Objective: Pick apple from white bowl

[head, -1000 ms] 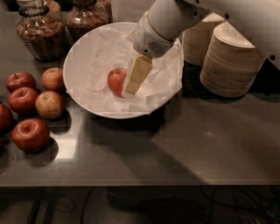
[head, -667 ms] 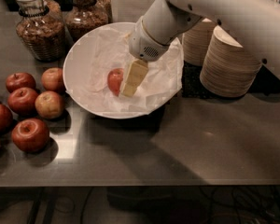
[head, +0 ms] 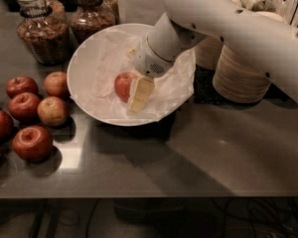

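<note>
**A:** Start at the left. Anything different there?

**B:** No. The loose apples lie on the table just as they did a second ago. The two jars behind them stand the same.

**A:** And the bowl?

**B:** The white bowl sits in the same spot, and its paper lining is crumpled as before. The apple rests on the paper near the middle and has not shifted.

**A:** So what has moved?

**B:** The claw. It has slid a little down and to the left, and now lies tilted against the apple's right side, touching it. The arm has swung lower across the top right.

**A:** Has it got hold?

**B:** I cannot tell whether it is apart or clamped. Only the part against the apple's right shows.

**A:** What does that mean for the job?

**B:** I judge the reach is about done and the grab is the step in hand. The apple is still down in the bowl, so the lift is not yet made.

**A:** Far right?

**B:** The stacked paper bowls are unchanged, partly behind the arm.
</note>
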You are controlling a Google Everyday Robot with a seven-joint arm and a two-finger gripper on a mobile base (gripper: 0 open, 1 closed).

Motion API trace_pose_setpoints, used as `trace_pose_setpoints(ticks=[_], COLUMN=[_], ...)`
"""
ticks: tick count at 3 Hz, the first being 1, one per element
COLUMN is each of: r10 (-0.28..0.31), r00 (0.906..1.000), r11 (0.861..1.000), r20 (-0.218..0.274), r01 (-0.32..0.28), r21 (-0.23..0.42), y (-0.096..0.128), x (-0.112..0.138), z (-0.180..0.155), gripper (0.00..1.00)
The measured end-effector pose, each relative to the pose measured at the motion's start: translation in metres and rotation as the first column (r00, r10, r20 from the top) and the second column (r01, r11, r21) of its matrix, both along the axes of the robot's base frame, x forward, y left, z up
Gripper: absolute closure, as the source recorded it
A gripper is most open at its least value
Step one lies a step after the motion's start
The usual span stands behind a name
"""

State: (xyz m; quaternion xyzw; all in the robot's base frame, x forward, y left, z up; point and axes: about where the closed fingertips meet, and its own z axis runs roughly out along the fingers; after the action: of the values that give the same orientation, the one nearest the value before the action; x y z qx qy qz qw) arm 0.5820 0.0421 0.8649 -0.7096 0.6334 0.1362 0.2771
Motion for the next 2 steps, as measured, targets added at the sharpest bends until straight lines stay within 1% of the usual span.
trace_pose_setpoints(ticks=[1, 2], r10=[0.001, 0.001], r00=[1.0000, 1.0000], r11=[1.000, 1.000], r20=[-0.003, -0.003], r01=[-0.001, -0.001], r21=[0.000, 0.000], y=[-0.0007, -0.0007], x=[0.0007, 0.0007], z=[-0.0036, -0.0036], gripper=[0.00, 0.19])
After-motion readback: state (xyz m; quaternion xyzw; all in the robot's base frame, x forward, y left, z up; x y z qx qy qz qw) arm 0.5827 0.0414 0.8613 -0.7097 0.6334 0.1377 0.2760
